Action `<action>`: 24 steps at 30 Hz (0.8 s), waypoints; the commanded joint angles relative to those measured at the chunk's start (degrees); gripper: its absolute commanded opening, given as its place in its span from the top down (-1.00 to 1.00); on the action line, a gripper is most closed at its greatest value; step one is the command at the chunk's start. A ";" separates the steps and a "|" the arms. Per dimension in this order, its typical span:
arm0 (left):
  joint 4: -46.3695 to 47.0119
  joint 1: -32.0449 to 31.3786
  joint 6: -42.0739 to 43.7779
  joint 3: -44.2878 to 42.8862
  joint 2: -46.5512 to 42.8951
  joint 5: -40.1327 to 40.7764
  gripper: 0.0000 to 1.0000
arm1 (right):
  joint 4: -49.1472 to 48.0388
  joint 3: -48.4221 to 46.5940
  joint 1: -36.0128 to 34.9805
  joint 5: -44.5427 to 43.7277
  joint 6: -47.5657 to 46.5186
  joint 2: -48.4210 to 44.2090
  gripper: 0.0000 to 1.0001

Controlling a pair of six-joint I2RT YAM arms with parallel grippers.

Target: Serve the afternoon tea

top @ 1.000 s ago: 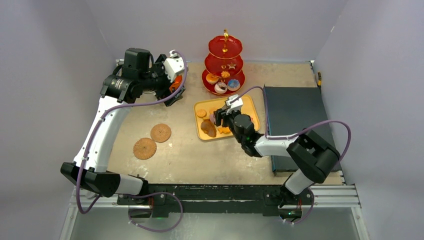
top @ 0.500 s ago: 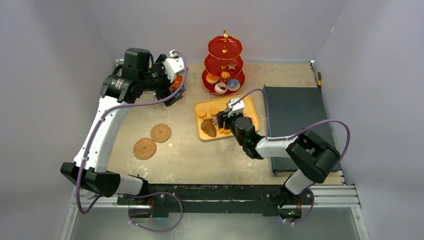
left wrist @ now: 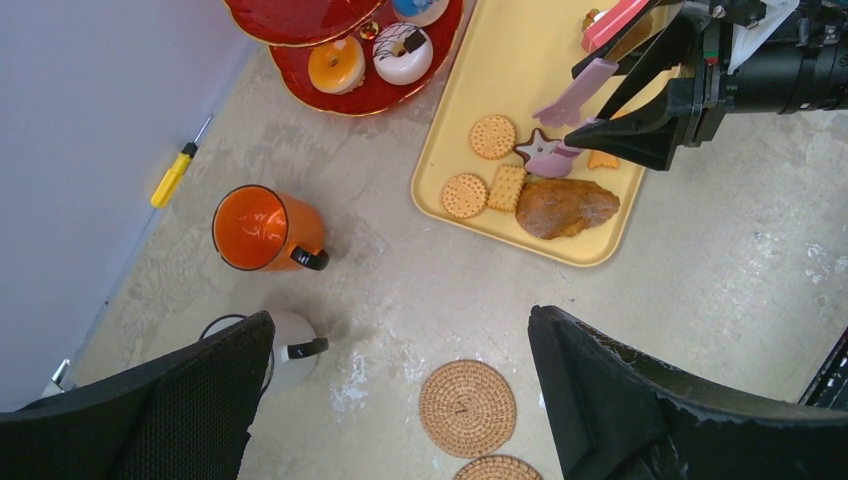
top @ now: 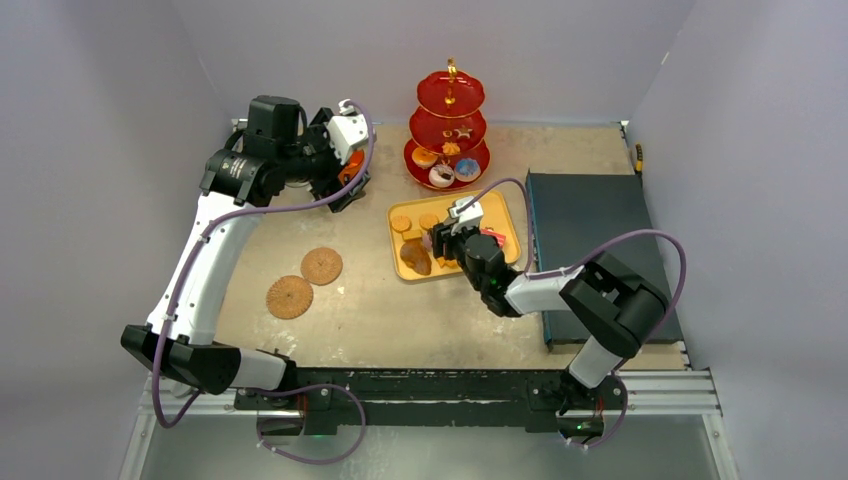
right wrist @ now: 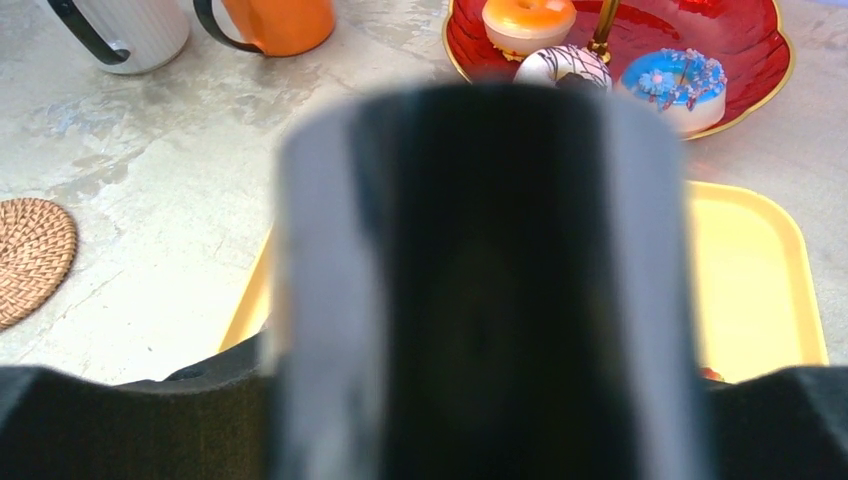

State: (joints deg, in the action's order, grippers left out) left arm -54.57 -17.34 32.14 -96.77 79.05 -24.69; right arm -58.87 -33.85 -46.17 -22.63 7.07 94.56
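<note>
The red three-tier stand with gold rims [top: 437, 95] is smooth and very shiny. The orange mug [left wrist: 262, 228] shines too, inside and out. The white mug [right wrist: 140, 30] has thin ridges down its side. The two round brown coasters [left wrist: 467, 408] are woven and rough, like straw. The flat yellow tray [left wrist: 520, 60] looks like smooth plastic. The grey-brown table top [left wrist: 700, 260] is rough, dull and patchy. The white iced donut [left wrist: 402, 52] is glossy.

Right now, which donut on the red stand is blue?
The sprinkled donut on the bottom tier; the orange donut and the chocolate-striped white donut sit beside it.
</note>
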 commanded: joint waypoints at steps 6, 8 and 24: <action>0.05 -0.15 0.04 -2.54 -0.21 -0.50 -0.97 | -1.91 -1.41 0.44 -2.95 -0.63 -0.94 0.19; -0.08 -0.12 0.21 -2.59 -0.23 -0.45 -0.97 | -1.99 -1.40 0.76 -2.81 -1.05 -1.78 0.24; -0.01 -0.09 0.88 -1.82 -0.87 -0.44 -0.97 | 1.57 -5.55 2.41 -1.75 -3.97 -12.72 0.34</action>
State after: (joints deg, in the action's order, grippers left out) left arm -55.00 -17.34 32.25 -96.99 79.05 -24.69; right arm -56.45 -35.33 -44.95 -23.88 4.58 84.66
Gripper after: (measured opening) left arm 0.986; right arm 0.430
